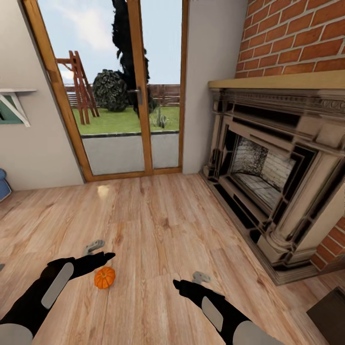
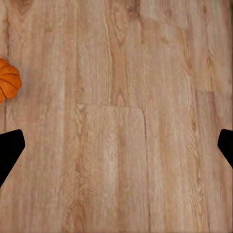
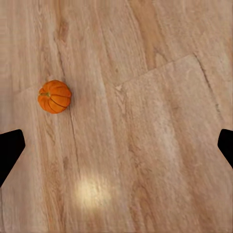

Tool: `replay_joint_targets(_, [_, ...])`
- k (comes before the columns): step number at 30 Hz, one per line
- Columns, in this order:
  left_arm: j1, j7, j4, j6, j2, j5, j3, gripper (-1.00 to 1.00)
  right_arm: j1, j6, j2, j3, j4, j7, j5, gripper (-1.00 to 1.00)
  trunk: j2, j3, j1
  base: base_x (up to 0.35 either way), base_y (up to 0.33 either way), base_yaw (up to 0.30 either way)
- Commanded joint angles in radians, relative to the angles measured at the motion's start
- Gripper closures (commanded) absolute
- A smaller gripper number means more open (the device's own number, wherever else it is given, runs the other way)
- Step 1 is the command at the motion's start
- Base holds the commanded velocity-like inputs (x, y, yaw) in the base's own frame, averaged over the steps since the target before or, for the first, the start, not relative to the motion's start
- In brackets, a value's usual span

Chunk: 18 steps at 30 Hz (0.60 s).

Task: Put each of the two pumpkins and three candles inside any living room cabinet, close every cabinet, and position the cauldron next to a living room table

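One small orange ribbed pumpkin (image 1: pixel 104 277) lies on the wooden floor just in front of me, between my two arms. My left gripper (image 1: pixel 101 251) hovers open just above and behind it. In the left wrist view the pumpkin (image 2: pixel 8 80) sits at the picture's edge, outside the gap of the left gripper (image 2: pixel 116 145). My right gripper (image 1: pixel 188 280) is open, off to the pumpkin's right. The right wrist view has the pumpkin (image 3: pixel 54 96) ahead of the right gripper (image 3: pixel 116 145), apart from it. The candles, cabinet, cauldron and table are out of view.
A stone fireplace (image 1: pixel 273 182) under a brick wall runs along the right side. Wood-framed glass doors (image 1: pixel 129 91) to a garden stand straight ahead. A blue object (image 1: pixel 3 184) sits at the left edge, and a dark flat corner (image 1: pixel 330 316) at the bottom right.
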Motion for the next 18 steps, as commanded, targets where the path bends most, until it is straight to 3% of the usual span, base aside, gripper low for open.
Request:
replay_joint_targets(1, [-0.001, -0.002, -0.006, 0.003, 0.001, -0.003, 0.005, -1.00, -0.001, 0.003, 0.000, 0.003, -0.001, 0.000, -0.005, -1.00, 0.000, -0.001, 0.000, 0.000, 0.000, 0.000])
replay_joint_targets(11, [0.056, 0.003, 0.017, 0.006, -0.013, -0.016, 0.008, -1.00, 0.018, -0.008, 0.001, 0.021, 0.056, -0.005, 0.007, -1.00, 0.000, -0.001, 0.000, 0.000, 0.000, 0.000])
replay_joint_targets(18, [0.060, 0.003, 0.023, 0.006, -0.013, -0.016, 0.011, -1.00, 0.018, -0.005, 0.001, 0.022, 0.095, -0.029, 0.006, -1.00, 0.000, -0.001, 0.000, 0.000, 0.000, 0.000])
